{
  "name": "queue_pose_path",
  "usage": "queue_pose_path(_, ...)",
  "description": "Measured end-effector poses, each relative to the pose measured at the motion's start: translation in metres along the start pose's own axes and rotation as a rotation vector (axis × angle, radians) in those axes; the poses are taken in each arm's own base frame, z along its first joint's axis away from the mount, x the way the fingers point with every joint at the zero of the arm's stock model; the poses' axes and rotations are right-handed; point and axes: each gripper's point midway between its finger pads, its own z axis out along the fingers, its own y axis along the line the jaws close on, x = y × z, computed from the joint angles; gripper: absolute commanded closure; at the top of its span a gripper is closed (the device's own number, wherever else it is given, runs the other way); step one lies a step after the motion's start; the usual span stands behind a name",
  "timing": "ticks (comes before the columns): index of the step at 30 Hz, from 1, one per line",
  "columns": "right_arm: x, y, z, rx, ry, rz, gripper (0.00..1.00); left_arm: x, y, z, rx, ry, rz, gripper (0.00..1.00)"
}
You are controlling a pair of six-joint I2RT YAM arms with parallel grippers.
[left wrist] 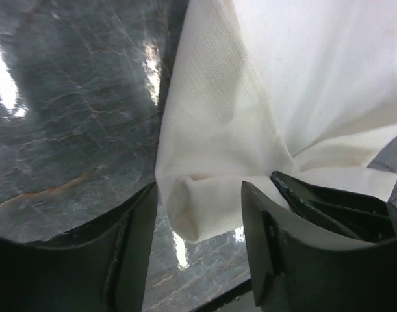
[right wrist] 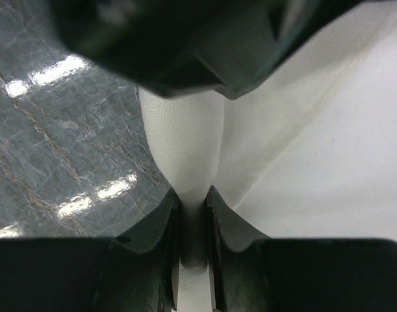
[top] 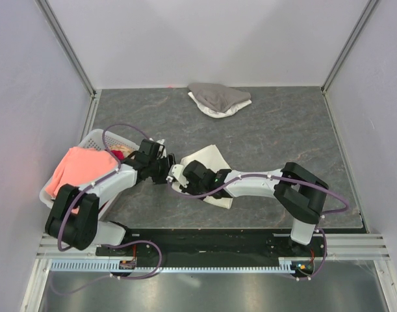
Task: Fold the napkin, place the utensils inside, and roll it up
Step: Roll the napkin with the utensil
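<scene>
On the marbled table (top: pixel 282 130), your right gripper (right wrist: pixel 192 205) pinches a fold of the napkin (right wrist: pixel 315 162) while your left gripper (left wrist: pixel 199 237) stands open around its corner.

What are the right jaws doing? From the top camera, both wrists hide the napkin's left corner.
Observer: The right jaws are pinched shut on a raised fold of the napkin.
Operator: And the left jaws?
Observer: They stand apart. The napkin's corner sits loose between them, not clamped.
Operator: Is the cloth flat there?
Observer: No. In the left wrist view, creases fan out from the spot where the right jaws bunch it.
</scene>
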Motion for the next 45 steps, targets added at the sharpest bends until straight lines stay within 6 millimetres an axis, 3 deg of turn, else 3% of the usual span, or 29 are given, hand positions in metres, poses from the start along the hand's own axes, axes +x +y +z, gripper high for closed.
queue_pose_path(6,0.000,0.008,-0.004,-0.138,0.004,0.119,0.80,-0.003,0.007,-0.013,-0.022,-0.102,0.003,0.32)
queue_pose_path(12,0.003,0.014,-0.006,-0.308,0.021,0.242,0.80,0.015,0.020,-0.019,-0.017,-0.164,-0.016,0.31)
queue_pose_path(21,0.006,0.015,-0.003,-0.554,0.049,0.434,0.79,0.019,0.005,-0.025,0.129,-0.267,0.014,0.32)
queue_pose_path(32,0.007,0.020,-0.001,-0.766,0.088,0.601,0.79,0.017,0.002,-0.014,0.173,-0.284,0.028,0.57)
queue_pose_path(38,0.007,0.021,-0.001,-0.812,0.106,0.638,0.78,0.020,0.006,-0.003,0.160,-0.261,0.019,0.84)
queue_pose_path(41,0.007,0.021,-0.001,-0.820,0.112,0.648,0.73,0.024,0.010,0.003,0.147,-0.238,0.009,0.96)
queue_pose_path(45,0.006,0.021,-0.003,-0.815,0.119,0.656,0.58,0.024,0.012,0.007,0.134,-0.218,-0.001,0.98)
